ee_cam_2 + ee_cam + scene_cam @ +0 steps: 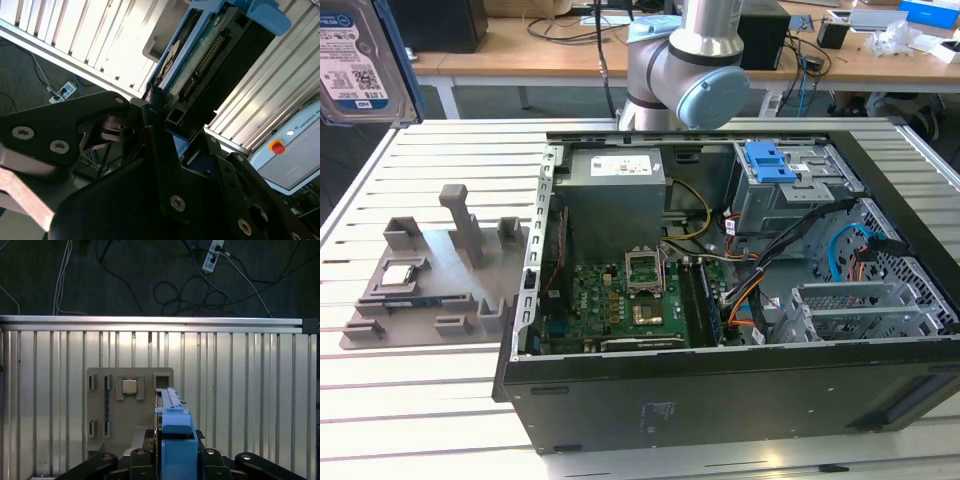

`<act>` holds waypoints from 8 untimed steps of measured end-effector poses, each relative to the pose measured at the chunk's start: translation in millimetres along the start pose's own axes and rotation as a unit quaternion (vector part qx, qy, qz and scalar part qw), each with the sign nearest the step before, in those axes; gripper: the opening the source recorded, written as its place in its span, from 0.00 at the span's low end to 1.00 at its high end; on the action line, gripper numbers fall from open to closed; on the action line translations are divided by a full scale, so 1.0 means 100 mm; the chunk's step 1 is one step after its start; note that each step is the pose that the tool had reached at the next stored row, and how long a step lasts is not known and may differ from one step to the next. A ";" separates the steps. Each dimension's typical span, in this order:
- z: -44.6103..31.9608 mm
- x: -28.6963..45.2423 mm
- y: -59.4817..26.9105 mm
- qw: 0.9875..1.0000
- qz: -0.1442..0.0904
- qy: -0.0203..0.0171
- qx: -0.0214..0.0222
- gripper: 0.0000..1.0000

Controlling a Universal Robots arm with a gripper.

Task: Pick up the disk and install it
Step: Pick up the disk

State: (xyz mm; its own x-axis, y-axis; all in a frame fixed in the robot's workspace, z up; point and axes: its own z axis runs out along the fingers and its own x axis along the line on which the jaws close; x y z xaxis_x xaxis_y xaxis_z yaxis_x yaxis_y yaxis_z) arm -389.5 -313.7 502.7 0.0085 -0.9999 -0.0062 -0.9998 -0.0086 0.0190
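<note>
The disk (352,52), silver with a white printed label and a blue bracket, hangs high at the exterior view's left, well above the slatted table. The first wrist view shows the disk edge-on, its blue bracket (175,432) standing up between the black fingers; the second shows its circuit board and connector side. My gripper (161,117) (172,462) is shut on the disk's upper end. Below it lies the grey fixture plate (115,412) (430,285).
An open computer case (720,400) lies at the exterior view's right, with the motherboard (620,300), a drive cage with a blue latch (770,162) and loose cables. A small silver chip (130,386) sits on the fixture plate. The arm's base (690,60) stands behind the case.
</note>
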 end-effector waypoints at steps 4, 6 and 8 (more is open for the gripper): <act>-0.104 0.000 0.002 1.000 0.000 0.000 0.000 0.36; -0.173 -0.001 0.003 1.000 0.000 0.000 0.000 0.36; -0.255 -0.001 0.005 1.000 0.000 0.000 0.000 0.36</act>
State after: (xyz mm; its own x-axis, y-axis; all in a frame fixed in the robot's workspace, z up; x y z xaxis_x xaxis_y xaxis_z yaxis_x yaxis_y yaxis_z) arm -389.5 -313.7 528.2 0.0084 -0.9999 -0.0062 -0.9998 -0.0086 0.0189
